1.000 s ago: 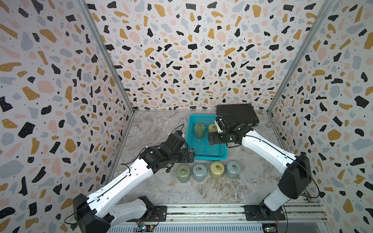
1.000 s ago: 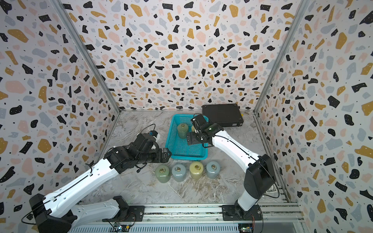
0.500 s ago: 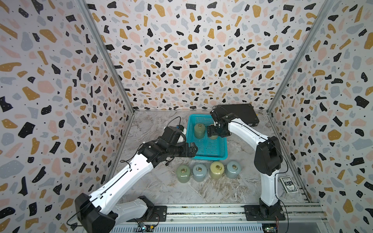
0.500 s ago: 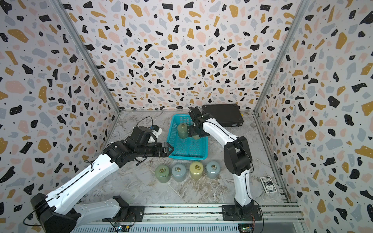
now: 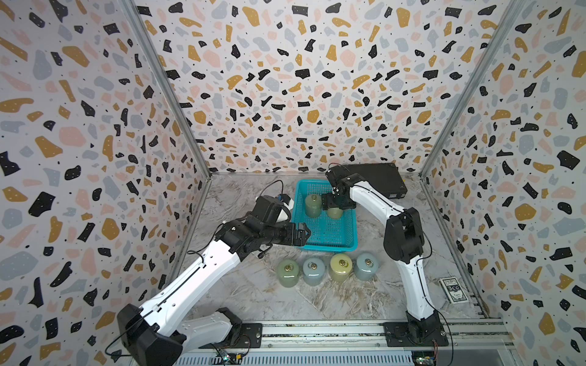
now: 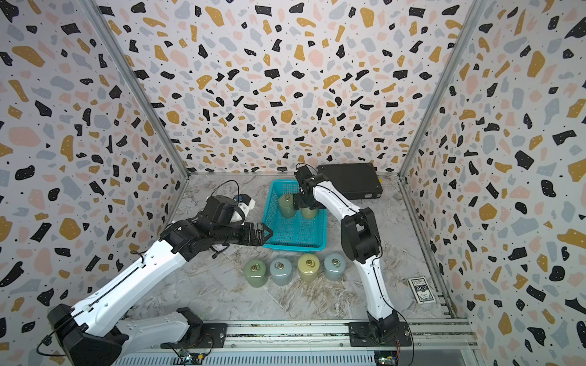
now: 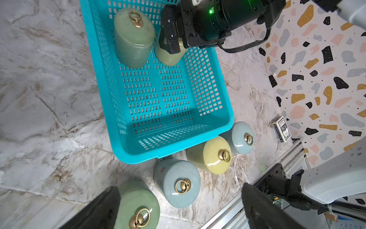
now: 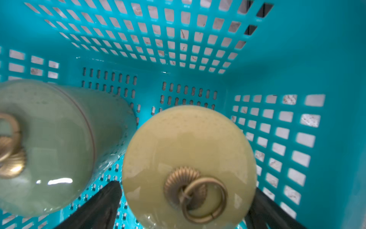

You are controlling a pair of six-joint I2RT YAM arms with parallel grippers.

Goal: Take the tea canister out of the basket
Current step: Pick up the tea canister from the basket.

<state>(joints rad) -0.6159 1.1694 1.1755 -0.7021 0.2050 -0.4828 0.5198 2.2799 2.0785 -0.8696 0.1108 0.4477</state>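
target canister: yellow-green glazed ceramic tea canister with brass ring knob (image 8: 188,158), upright inside basket at far end, toward the black case side
neighbour in basket: green glazed ceramic canister with brass ring knob (image 7: 134,37), upright just beside the yellow-green one
basket: rectangular teal-blue perforated plastic basket (image 5: 348,245) on marbled grey tabletop (image 5: 241,285); near half holds nothing
right end effector (image 8: 184,208): lowered into basket, fingers (image 8: 99,206) spread either side of the yellow-green lid; contact cannot be told
left end effector (image 7: 178,210): spread wide, holding nothing, hovering by basket's near left corner
outside basket: row of four lidded ceramic canisters just in front of the near rim, green (image 5: 287,273), blue-grey (image 5: 313,270), yellow (image 5: 341,267), blue-grey (image 5: 367,265)
behind basket: flat black rectangular case (image 5: 377,180) by back wall
near right wall: boxed deck of playing cards (image 5: 452,290)
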